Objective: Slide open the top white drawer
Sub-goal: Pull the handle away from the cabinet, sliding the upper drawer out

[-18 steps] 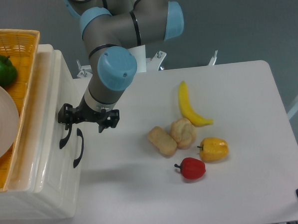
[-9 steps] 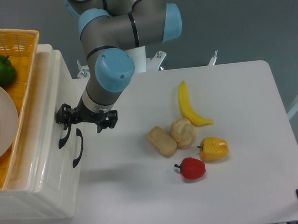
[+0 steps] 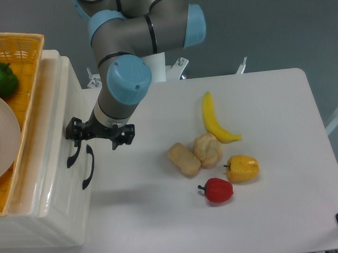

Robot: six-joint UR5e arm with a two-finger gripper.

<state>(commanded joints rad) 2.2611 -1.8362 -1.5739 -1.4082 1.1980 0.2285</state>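
So the gripper (image 3: 85, 136) is right down at the cabinet front, its black fingers (image 3: 74, 130) up against the top end of the curved black handle (image 3: 74, 156). They're wide open, not clamped on it. The top white drawer (image 3: 55, 110) is over at 9 o'clock of the table (image 3: 269, 98), looks pushed in flush. A second handle (image 3: 89, 167) sits just at 4 o'clock of the first. Up top there's an orange basket (image 3: 23, 55) with a green pepper (image 3: 1, 77) and a plate (image 3: 2, 135). Off at 3 o'clock: two bread rolls (image 3: 196, 153), banana (image 3: 214, 121), yellow pepper (image 3: 242, 168), red pepper (image 3: 217, 189).
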